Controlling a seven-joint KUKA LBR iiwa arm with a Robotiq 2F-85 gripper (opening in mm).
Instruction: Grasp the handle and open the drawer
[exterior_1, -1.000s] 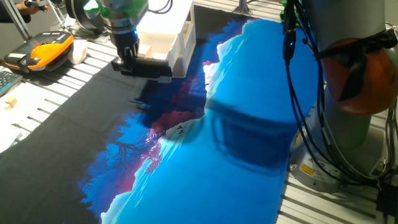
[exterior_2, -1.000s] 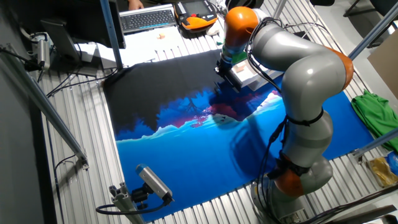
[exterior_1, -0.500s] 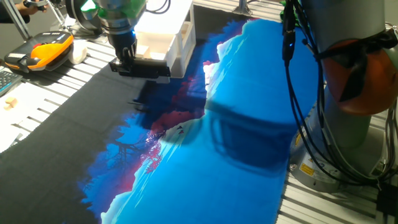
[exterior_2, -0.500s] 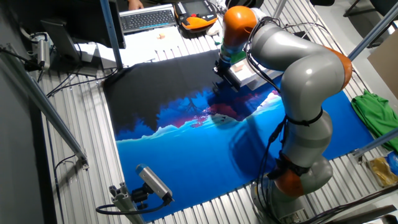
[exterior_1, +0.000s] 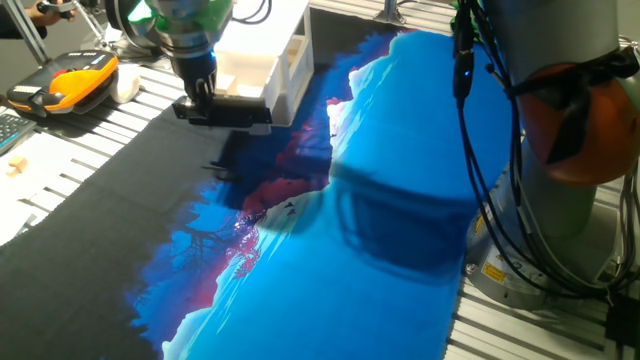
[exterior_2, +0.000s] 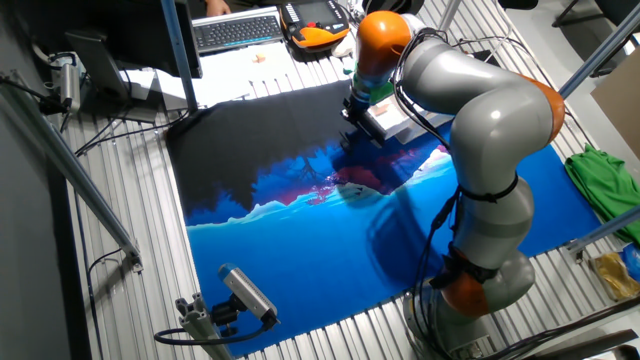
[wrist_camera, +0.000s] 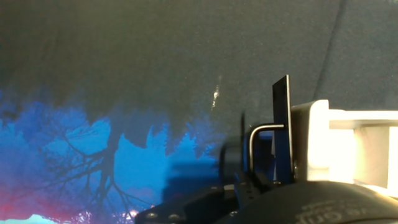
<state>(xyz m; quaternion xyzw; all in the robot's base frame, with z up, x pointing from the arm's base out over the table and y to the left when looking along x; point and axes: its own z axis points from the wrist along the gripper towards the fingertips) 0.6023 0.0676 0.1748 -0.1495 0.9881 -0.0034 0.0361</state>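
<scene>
The white cabinet (exterior_1: 288, 45) stands at the back of the cloth-covered table, with its drawer (exterior_1: 245, 78) slid partly out toward the front left. The handle (exterior_1: 238, 115), a black horizontal bar, runs across the drawer's front. My gripper (exterior_1: 200, 102) comes down from above at the bar's left end and is shut on the handle. In the other fixed view the gripper (exterior_2: 355, 110) sits just left of the cabinet (exterior_2: 398, 122). The hand view shows the handle (wrist_camera: 281, 127) edge-on beside the drawer's pale front (wrist_camera: 310, 140), with my dark fingers (wrist_camera: 249, 183) low in the frame.
An orange-and-black case (exterior_1: 65, 82) lies at the left on the slatted table, with a keyboard (exterior_2: 238, 30) nearer the front. The arm's grey base (exterior_1: 570, 120) and its cables (exterior_1: 490, 180) fill the right side. A green cloth (exterior_2: 605, 180) lies beyond the mat's right edge.
The gripper and the handle have shifted slightly left, away from the cabinet, and the drawer has slid a little further out.
</scene>
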